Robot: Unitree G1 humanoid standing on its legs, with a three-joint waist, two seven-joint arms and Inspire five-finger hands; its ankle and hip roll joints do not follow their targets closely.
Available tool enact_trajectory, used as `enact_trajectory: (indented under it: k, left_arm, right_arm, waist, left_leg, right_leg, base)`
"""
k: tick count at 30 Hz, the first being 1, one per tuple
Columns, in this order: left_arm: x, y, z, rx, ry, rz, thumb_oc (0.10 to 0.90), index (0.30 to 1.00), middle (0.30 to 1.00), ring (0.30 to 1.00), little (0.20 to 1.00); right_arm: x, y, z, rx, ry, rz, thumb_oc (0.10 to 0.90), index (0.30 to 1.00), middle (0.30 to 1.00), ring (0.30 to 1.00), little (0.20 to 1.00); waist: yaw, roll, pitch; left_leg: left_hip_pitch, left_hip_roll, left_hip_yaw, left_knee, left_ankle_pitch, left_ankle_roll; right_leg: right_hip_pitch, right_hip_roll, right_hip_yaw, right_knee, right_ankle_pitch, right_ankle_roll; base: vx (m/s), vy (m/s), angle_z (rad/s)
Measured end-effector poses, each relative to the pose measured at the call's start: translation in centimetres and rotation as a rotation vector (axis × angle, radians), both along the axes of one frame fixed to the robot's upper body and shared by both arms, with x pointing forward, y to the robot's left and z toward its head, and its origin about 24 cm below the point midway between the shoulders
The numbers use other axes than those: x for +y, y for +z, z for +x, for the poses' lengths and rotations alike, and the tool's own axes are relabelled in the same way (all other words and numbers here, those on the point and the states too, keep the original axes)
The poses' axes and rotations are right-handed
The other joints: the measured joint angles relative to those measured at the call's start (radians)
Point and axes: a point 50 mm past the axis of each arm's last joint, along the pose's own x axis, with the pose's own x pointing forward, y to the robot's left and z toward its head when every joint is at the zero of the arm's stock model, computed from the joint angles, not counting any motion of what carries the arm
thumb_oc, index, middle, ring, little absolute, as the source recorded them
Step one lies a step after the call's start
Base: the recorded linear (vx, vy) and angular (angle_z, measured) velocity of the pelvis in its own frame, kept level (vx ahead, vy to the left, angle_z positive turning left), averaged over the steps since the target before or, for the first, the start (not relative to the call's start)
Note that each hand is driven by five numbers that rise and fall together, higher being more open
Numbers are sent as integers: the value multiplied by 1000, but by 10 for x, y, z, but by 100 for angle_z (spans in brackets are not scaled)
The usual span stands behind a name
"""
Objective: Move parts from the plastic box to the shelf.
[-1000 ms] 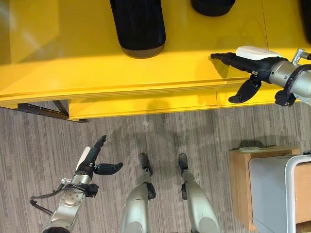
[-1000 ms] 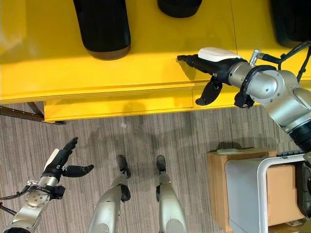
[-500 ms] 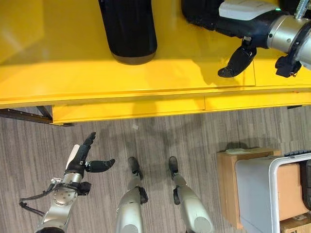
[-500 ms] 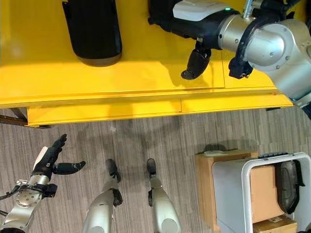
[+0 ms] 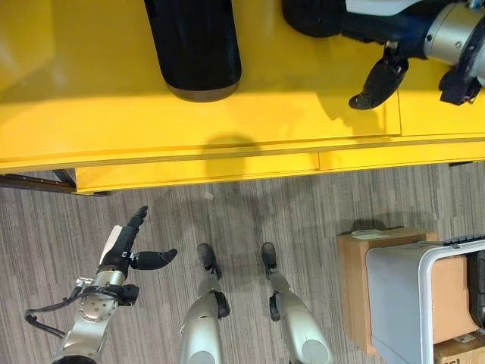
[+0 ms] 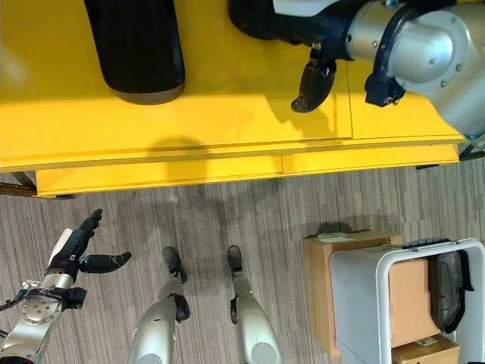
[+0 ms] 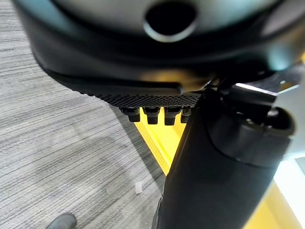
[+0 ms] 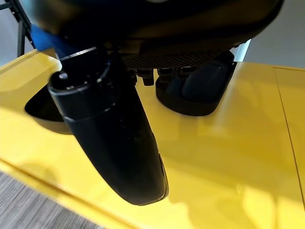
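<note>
A long black part (image 5: 193, 42) lies on the yellow shelf (image 5: 98, 114). A rounder black part (image 5: 307, 15) sits further right and back on it. My right hand (image 5: 371, 30) is stretched over the shelf, open, its straight fingers reaching that rounder part (image 8: 200, 93) while the thumb (image 5: 377, 80) hangs down free. Down by the floor my left hand (image 5: 121, 254) is open and empty. The grey plastic box (image 6: 371, 296) stands at the lower right, with another black part (image 6: 449, 280) in it.
A brown cardboard box (image 6: 318, 280) stands against the plastic box's left side, and a cardboard piece (image 6: 413, 288) lies inside it. The shelf's front edge (image 5: 227, 163) runs across the view above grey striped floor (image 5: 303, 205).
The camera has shifted. My right hand has moved from the shelf's front edge deeper in, up to the rounder black part. The left hand has stayed as it was.
</note>
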Motion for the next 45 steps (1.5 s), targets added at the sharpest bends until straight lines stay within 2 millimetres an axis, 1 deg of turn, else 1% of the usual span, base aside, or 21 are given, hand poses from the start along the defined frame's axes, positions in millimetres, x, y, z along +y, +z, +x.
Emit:
enact_trajectory:
  k: [3, 4, 6, 11, 12, 13, 15, 17, 24, 25, 27, 28, 30, 31, 32, 33, 34, 35, 37, 39, 45]
  left_arm:
    - [0, 0, 0, 1, 0, 0, 900, 1000, 1000, 1000, 1000]
    - [0, 0, 0, 0, -1, 0, 900, 1000, 1000, 1000, 1000]
    - [0, 0, 0, 1, 1, 0, 900, 1000, 1000, 1000, 1000]
    - [0, -1, -2, 4, 1, -1, 900, 1000, 1000, 1000, 1000]
    - [1, -2, -3, 6, 1, -1, 900, 1000, 1000, 1000, 1000]
    - [1, -3, -4, 8, 1, -1, 900, 1000, 1000, 1000, 1000]
    - [1, -4, -6, 10, 6, -10, 900, 1000, 1000, 1000, 1000]
    - [1, -6, -7, 8, 14, -36, 900, 1000, 1000, 1000, 1000]
    - [1, -10, -10, 24, 17, -37, 900, 1000, 1000, 1000, 1000]
    - [0, -13, -11, 31, 12, -36, 900, 1000, 1000, 1000, 1000]
    - [-5, -17, -12, 46, -10, -39, 900, 1000, 1000, 1000, 1000]
    - [-5, -19, -13, 55, -5, -42, 900, 1000, 1000, 1000, 1000]
    - [-9, -19, -11, 36, 1, -51, 900, 1000, 1000, 1000, 1000]
    - [-15, -20, -8, 19, -3, -69, 900, 1000, 1000, 1000, 1000]
    - [-18, -22, -8, 27, -14, -68, 900, 1000, 1000, 1000, 1000]
    - [-22, -23, -6, 29, -26, -67, 900, 1000, 1000, 1000, 1000]
    - [-26, -23, -3, 30, -41, -67, 900, 1000, 1000, 1000, 1000]
    - [-27, -24, -2, 35, -44, -68, 900, 1000, 1000, 1000, 1000]
    - [-24, -23, -2, 29, -33, -67, 900, 1000, 1000, 1000, 1000]
    - [-23, -22, -1, 24, -28, -64, 900, 1000, 1000, 1000, 1000]
    - [-23, -23, -1, 30, -26, -63, 900, 1000, 1000, 1000, 1000]
  right_arm:
    - [-4, 5, 1, -14, -16, 4, 900, 1000, 1000, 1000, 1000]
    - [-6, 11, 0, -34, -32, 0, 900, 1000, 1000, 1000, 1000]
    - [-11, 17, 0, -53, -56, 14, 900, 1000, 1000, 1000, 1000]
    - [-25, 45, -4, -149, -142, 21, 900, 1000, 1000, 1000, 1000]
    - [-27, 50, -7, -166, -150, 27, 900, 1000, 1000, 1000, 1000]
    - [-30, 61, -15, -210, -162, 28, 900, 1000, 1000, 1000, 1000]
    - [-29, 67, -18, -235, -161, 21, 900, 1000, 1000, 1000, 1000]
    - [-27, 70, -20, -258, -149, 24, 900, 1000, 1000, 1000, 1000]
    - [-24, 68, -18, -253, -124, 16, 900, 1000, 1000, 1000, 1000]
    - [-29, 69, -13, -260, -132, 56, 900, 1000, 1000, 1000, 1000]
    - [-49, 74, -7, -282, -241, 112, 900, 1000, 1000, 1000, 1000]
    - [-50, 73, -6, -276, -249, 111, 900, 1000, 1000, 1000, 1000]
    - [-32, 51, 7, -206, -189, 66, 900, 1000, 1000, 1000, 1000]
    - [-27, 33, 14, -157, -148, 83, 900, 1000, 1000, 1000, 1000]
    - [-31, 35, 14, -173, -146, 128, 900, 1000, 1000, 1000, 1000]
    - [-39, 21, 20, -161, -139, 230, 900, 1000, 1000, 1000, 1000]
    - [-46, 15, 22, -163, -136, 295, 900, 1000, 1000, 1000, 1000]
    - [-50, 14, 23, -158, -161, 303, 900, 1000, 1000, 1000, 1000]
    - [-61, -3, 30, -105, -206, 305, 900, 1000, 1000, 1000, 1000]
    - [-66, -10, 32, -92, -217, 326, 900, 1000, 1000, 1000, 1000]
    - [-70, -17, 33, -78, -223, 355, 900, 1000, 1000, 1000, 1000]
  waist:
    - [5, 7, -1]
    - [6, 15, -5]
    - [9, 17, -4]
    - [6, 19, -5]
    - [4, 20, -5]
    - [3, 24, -5]
    - [2, 26, -5]
    - [4, 27, -5]
    - [7, 29, -6]
    - [7, 32, -7]
    - [18, 35, -9]
    - [25, 35, -9]
    - [37, 43, -4]
    - [43, 46, -2]
    - [44, 46, -2]
    - [49, 46, -2]
    - [54, 46, -2]
    - [54, 46, -2]
    - [55, 46, -2]
    - [53, 46, -2]
    - [53, 45, -2]
  left_leg:
    - [-6, 0, 0, 0, 0, 0]
    - [-15, 0, -1, 0, 0, 0]
    - [-18, 0, 1, 0, 0, 0]
    - [-35, 0, 12, 0, 0, 0]
    - [-39, 0, 14, 0, 0, 0]
    - [-47, 0, 13, 0, -1, 0]
    - [-50, 0, 14, -1, -1, -2]
    - [-54, -1, 11, -1, -1, -2]
    - [-78, -2, -1, 0, 0, -2]
    - [-89, -3, -5, 1, 0, -2]
    - [-152, -5, -13, 2, 9, 3]
    - [-167, -6, -12, 2, 9, 4]
    - [-171, -6, -20, 1, 9, 4]
    - [-174, -6, -33, 1, 9, 4]
    - [-172, -8, -39, 1, 9, 4]
    - [-171, -8, -49, 1, 9, 4]
    - [-171, -12, -53, 1, 11, 6]
    - [-165, -17, -49, 2, 13, 10]
    - [-153, -21, -49, 2, 15, 12]
    - [-153, -25, -48, 2, 18, 16]
    - [-150, -28, -53, 2, 24, 22]
  right_leg:
    - [-3, -1, 0, -4, 0, 0]
    - [-12, -1, -2, -4, 1, 0]
    - [-16, -1, 0, -4, 2, 0]
    - [-34, -1, 11, -11, 10, 1]
    - [-39, -1, 13, -11, 11, 2]
    - [-48, -1, 13, -11, 11, 2]
    - [-52, 0, 13, -11, 11, 2]
    - [-55, 0, 12, -12, 11, 1]
    - [-71, -3, -1, -12, 11, 2]
    - [-79, -4, -5, -12, 11, 2]
    - [-139, -4, -14, -12, 19, 5]
    - [-153, -4, -13, -12, 20, 4]
    - [-153, -5, -39, -12, 19, 5]
    - [-150, -5, -50, -12, 19, 5]
    - [-146, -6, -57, -12, 19, 5]
    - [-139, -6, -68, -12, 18, 6]
    - [-138, -9, -70, -12, 18, 5]
    - [-133, -15, -69, -12, 18, 6]
    - [-121, -20, -70, -12, 21, 9]
    - [-120, -24, -70, -12, 25, 15]
    - [-114, -26, -74, -12, 30, 16]
  base:
    - [11, -3, -1]
    - [0, 0, 0]
    - [7, -8, -2]
    - [23, -7, -5]
    - [140, 1, -7]
    - [60, -26, -3]
    - [24, -12, 0]
    - [106, 15, 1]
    - [27, -10, 6]
    - [17, -5, 8]
    - [24, -3, 9]
    - [27, -6, 4]
    - [26, 0, 11]
    - [12, 12, 19]
    - [0, 17, 23]
    - [-13, 19, 16]
    - [-12, 18, 11]
    - [-16, 33, 4]
    - [-21, 36, 2]
    - [0, 0, 0]
    - [-43, -5, 3]
